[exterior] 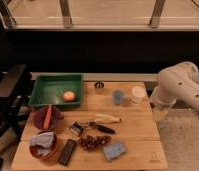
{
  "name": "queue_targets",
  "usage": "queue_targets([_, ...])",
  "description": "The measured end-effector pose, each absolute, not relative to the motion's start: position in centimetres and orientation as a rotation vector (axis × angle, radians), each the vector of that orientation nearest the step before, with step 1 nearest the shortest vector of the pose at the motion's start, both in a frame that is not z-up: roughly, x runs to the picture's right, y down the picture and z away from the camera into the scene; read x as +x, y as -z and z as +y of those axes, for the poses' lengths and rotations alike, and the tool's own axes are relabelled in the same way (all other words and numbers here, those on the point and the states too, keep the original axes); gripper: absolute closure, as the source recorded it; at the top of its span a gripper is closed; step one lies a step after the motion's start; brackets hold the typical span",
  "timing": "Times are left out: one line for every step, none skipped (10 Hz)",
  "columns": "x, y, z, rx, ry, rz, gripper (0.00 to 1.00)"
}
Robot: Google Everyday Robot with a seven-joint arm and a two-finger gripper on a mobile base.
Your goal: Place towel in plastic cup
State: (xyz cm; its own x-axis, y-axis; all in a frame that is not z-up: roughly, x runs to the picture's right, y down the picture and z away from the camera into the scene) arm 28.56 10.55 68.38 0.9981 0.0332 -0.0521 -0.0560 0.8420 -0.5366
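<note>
I look at the wooden table (138, 125) from up high. The towel (42, 142) is soft and pale grey-blue. It sits bunched up inside a reddish-brown bowl (45, 156) at the front left corner of the table. The plastic cup (118, 96) is light blue and stands upright near the back of the table, right of the middle. The towel and the plastic cup are well apart.

Just beside the plastic cup, on its right, is a white cup (137, 94). A small shiny metal cup (99, 86) stands to its left, close to the back edge.

My robot's white arm (180, 85) bends in from the right side. The gripper (161, 111) hangs down by the right edge of the table, near the white cup. Its jaws are spread apart and there is nothing between them. It touches no thing on the table.

A green tray (48, 87) is at the back left, with a round orange fruit (68, 96) in it. In front of the tray is a red bowl (54, 121) with a long orange thing in it. In the middle lie a pale yellow thing (108, 118) and a dark-handled tool (100, 126). A bunch of dark red grapes (93, 142) lies near the front, with a flat blue sponge (114, 150) just to its right and a dark flat block (68, 151) to its left.
</note>
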Motion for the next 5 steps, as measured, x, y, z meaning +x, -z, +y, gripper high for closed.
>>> queue_targets([28.6,-68.2,10.4,-0.56,-0.046,0.042,0.35])
queue_targets([28.7,-67.7,10.1,-0.547,-0.043,0.043,0.35])
queue_targets([28.5,-67.1,9.7,-0.537,-0.038,0.035,0.35])
queue_targets([27.7,-66.8,9.4,-0.532,-0.037,0.008,0.35])
queue_targets([26.7,-67.0,9.4,-0.529,-0.039,-0.034,0.35])
